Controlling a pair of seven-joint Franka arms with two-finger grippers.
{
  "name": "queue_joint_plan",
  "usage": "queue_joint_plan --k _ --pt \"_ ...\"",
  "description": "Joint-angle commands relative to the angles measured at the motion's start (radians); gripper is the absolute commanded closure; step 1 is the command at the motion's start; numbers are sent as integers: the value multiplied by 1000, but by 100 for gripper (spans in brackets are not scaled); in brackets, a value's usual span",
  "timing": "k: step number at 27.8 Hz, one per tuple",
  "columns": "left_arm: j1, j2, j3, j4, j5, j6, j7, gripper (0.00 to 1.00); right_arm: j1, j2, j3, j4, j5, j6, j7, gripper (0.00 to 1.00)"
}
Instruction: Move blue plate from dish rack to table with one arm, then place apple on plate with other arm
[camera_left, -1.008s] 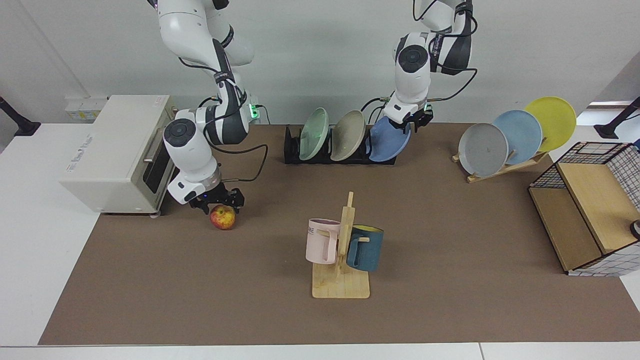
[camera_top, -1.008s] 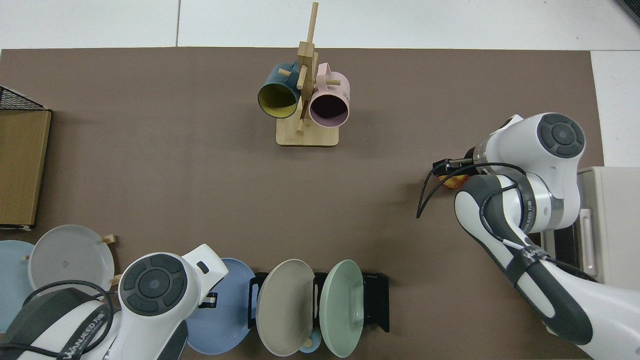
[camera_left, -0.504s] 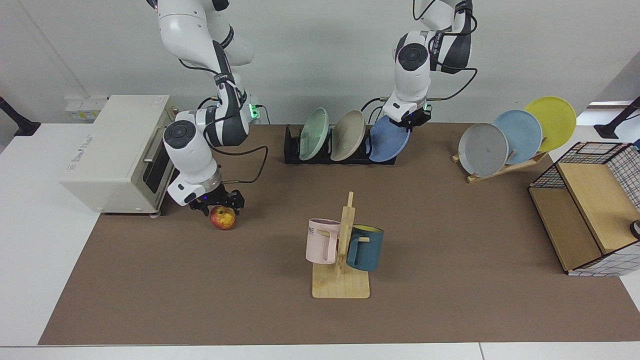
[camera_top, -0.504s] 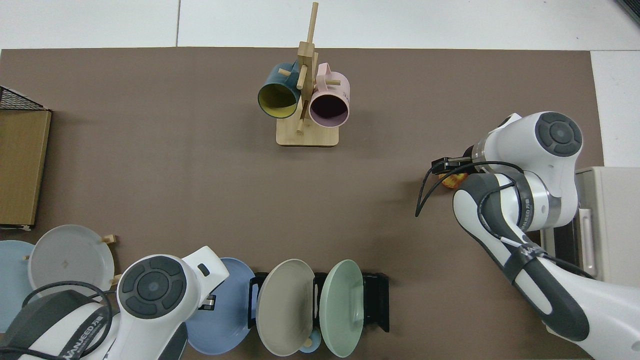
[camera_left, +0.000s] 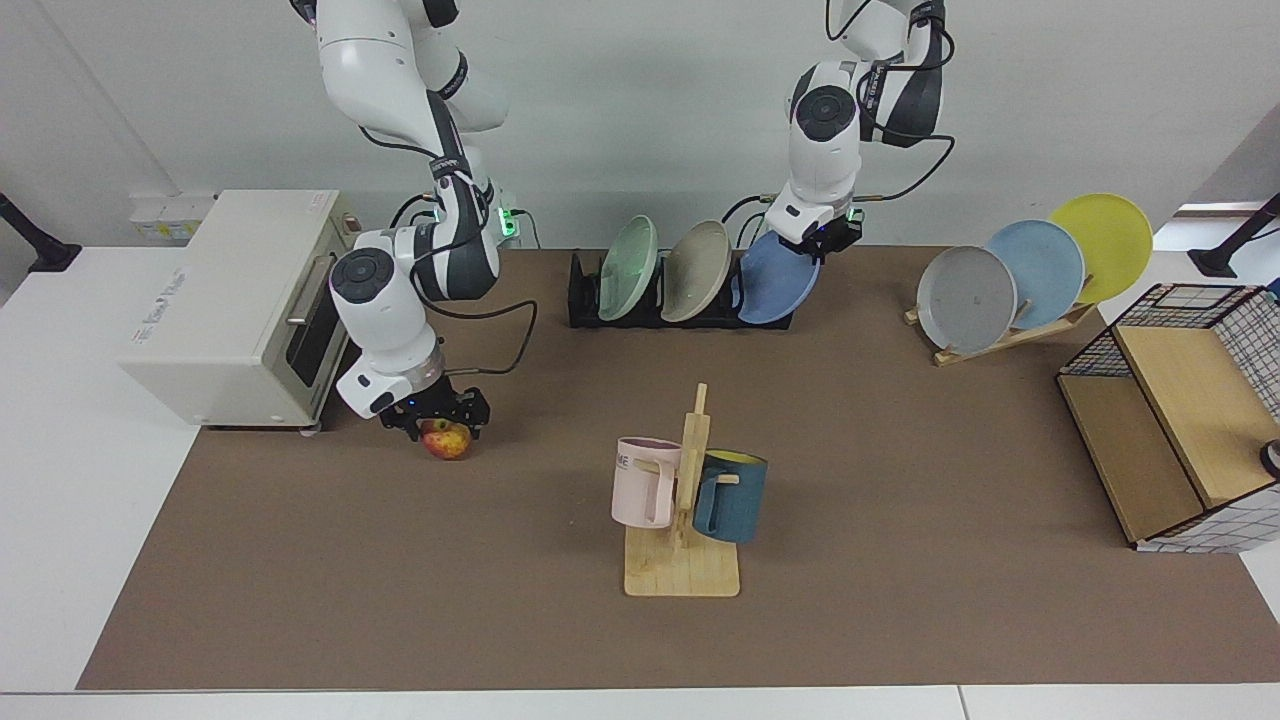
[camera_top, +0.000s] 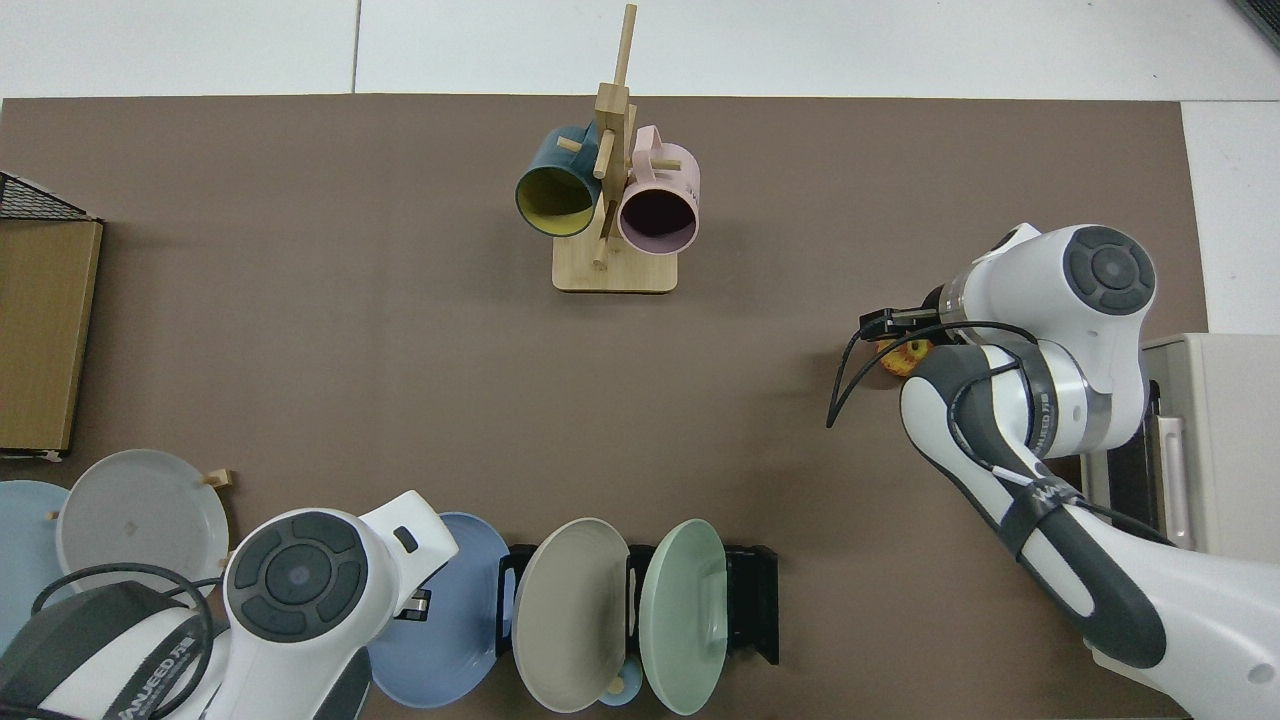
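The blue plate (camera_left: 772, 283) is round, plain and matte periwinkle with a shallow rim. It stands on edge, leaning, at the end of the dish rack (camera_left: 680, 305) that is nearest the left arm's side. The dish rack is low and black with upright dividers, and sits at the far edge of the brown tabletop (camera_left: 880, 470). It also holds a beige plate (camera_left: 697, 270) in the middle and a pale green plate (camera_left: 629, 267) at the other end.

The left gripper (camera_left: 822, 243) is at the blue plate's upper rim; whether its fingers are clamped on the rim cannot be told from either view. In the top view the arm's white wrist covers part of the plate (camera_top: 450, 610).

The apple (camera_left: 447, 439) is small and round, red with yellow patches. It rests on the tabletop near a white toaster oven (camera_left: 235, 305). The right gripper (camera_left: 435, 418) is lowered over the apple with its black fingers spread to either side of the fruit, not visibly pressing on it. From above, only a sliver of the apple (camera_top: 903, 357) shows beside the gripper (camera_top: 893, 335).

Near the middle of the tabletop stands a wooden mug stand (camera_left: 685, 520) holding a pink mug (camera_left: 645, 482) and a dark teal mug (camera_left: 730, 496). A slanted wooden rack (camera_left: 1010, 335) carries a grey plate (camera_left: 966, 298), a sky-blue plate (camera_left: 1040, 270) and a yellow plate (camera_left: 1105, 243). A wire-and-wood shelf (camera_left: 1180, 440) stands at the tabletop's end.
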Motion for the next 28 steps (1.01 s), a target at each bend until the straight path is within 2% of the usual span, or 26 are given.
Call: queue_joint_plan --k 1,10,16,21,24,28 --pt "-13 -14 17 99 -5 -119 10 100 -9 18 4 18 -6 14 0 0" --pt "-14 -28 -31 223 88 -287 -63 100 -12 21 4 20 -6 14 0 0" --pt "-1 -25 -20 318 96 -323 -51 100 -13 23 4 18 -6 13 -2 0" --pt "50 10 12 372 96 -308 47 100 -15 23 4 12 -6 11 -2 1" --pt "107 53 23 419 90 -291 107 100 -15 23 4 9 -6 9 0 11" --pt "162 139 29 504 72 -249 156 100 -18 23 2 6 -6 2 -2 32"
